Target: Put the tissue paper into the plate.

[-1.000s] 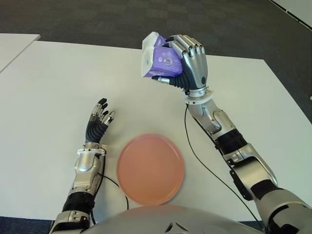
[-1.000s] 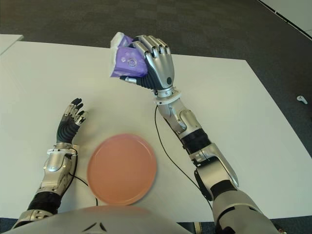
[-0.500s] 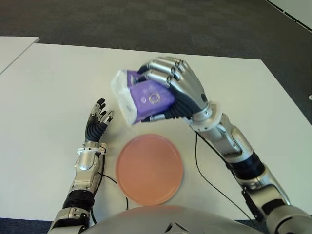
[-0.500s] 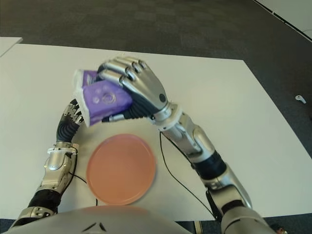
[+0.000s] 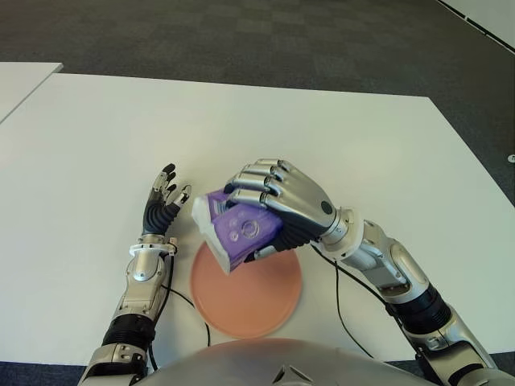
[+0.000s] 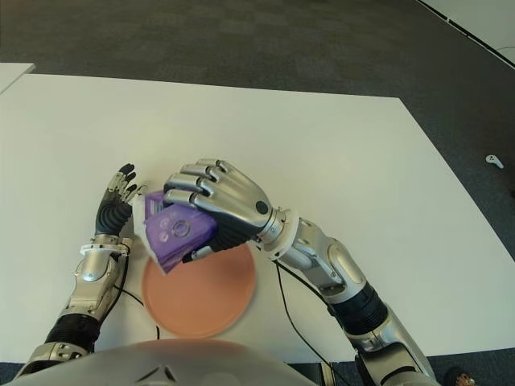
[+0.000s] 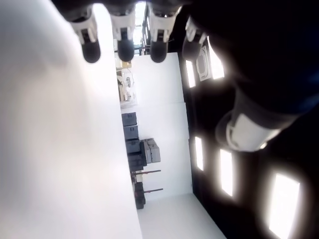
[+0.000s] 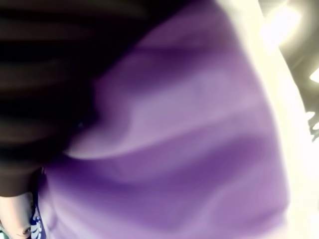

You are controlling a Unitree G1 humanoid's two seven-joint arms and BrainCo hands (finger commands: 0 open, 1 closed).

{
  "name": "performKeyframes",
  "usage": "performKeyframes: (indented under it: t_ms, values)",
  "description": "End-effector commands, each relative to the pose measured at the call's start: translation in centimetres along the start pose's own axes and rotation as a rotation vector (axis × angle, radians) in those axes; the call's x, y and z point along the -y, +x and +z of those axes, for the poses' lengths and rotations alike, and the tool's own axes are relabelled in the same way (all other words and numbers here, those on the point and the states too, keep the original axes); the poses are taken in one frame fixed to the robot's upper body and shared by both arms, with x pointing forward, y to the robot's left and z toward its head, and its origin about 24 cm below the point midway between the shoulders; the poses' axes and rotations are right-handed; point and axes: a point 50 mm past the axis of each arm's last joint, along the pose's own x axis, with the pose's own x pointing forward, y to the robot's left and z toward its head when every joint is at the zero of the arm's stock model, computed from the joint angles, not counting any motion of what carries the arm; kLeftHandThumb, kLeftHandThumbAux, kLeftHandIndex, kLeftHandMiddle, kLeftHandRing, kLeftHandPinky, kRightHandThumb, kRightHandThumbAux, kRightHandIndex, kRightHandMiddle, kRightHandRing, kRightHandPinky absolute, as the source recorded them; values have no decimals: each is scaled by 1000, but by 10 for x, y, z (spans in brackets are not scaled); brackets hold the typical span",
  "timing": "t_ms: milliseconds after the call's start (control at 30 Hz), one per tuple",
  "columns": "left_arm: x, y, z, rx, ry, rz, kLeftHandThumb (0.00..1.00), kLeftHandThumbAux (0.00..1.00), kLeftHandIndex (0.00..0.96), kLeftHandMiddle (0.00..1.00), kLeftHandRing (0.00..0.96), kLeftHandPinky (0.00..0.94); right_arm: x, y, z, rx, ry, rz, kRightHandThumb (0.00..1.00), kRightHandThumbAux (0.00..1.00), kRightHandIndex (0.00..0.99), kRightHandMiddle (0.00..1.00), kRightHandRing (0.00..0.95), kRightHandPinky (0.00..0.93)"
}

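Note:
My right hand (image 5: 269, 211) is shut on a purple and white tissue paper pack (image 5: 237, 232), holding it over the far left part of the salmon-pink plate (image 5: 257, 293). The pack (image 8: 189, 149) fills the right wrist view. Whether the pack touches the plate I cannot tell. The plate sits on the white table (image 5: 96, 129) near its front edge. My left hand (image 5: 163, 197) shows just left of the plate, fingers (image 7: 122, 47) straight and spread, holding nothing.
A black cable (image 5: 354, 301) runs across the table under my right forearm, and another (image 5: 189, 304) curls beside the plate's left rim. A second white table's corner (image 5: 24, 76) shows at the far left. Dark carpet lies beyond the table's far edge.
My right hand has carried the tissue pack down and toward me, from high over the table's far part to just above the plate. The left hand has stayed put.

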Motion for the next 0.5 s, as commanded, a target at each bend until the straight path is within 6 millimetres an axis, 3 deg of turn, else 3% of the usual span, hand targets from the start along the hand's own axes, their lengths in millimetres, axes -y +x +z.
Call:
performKeyframes:
  t_ms: [33, 500]
  values:
    - [-2, -39, -42, -227, -23, 2, 0, 618, 0, 0, 0, 0, -7, 0, 2, 9, 3, -5, 844, 678, 414, 567, 754, 781]
    - [-4, -41, -42, -210, -29, -13, 0, 615, 0, 0, 0, 0, -17, 2, -4, 46, 21, -13, 845, 677, 409, 544, 772, 791]
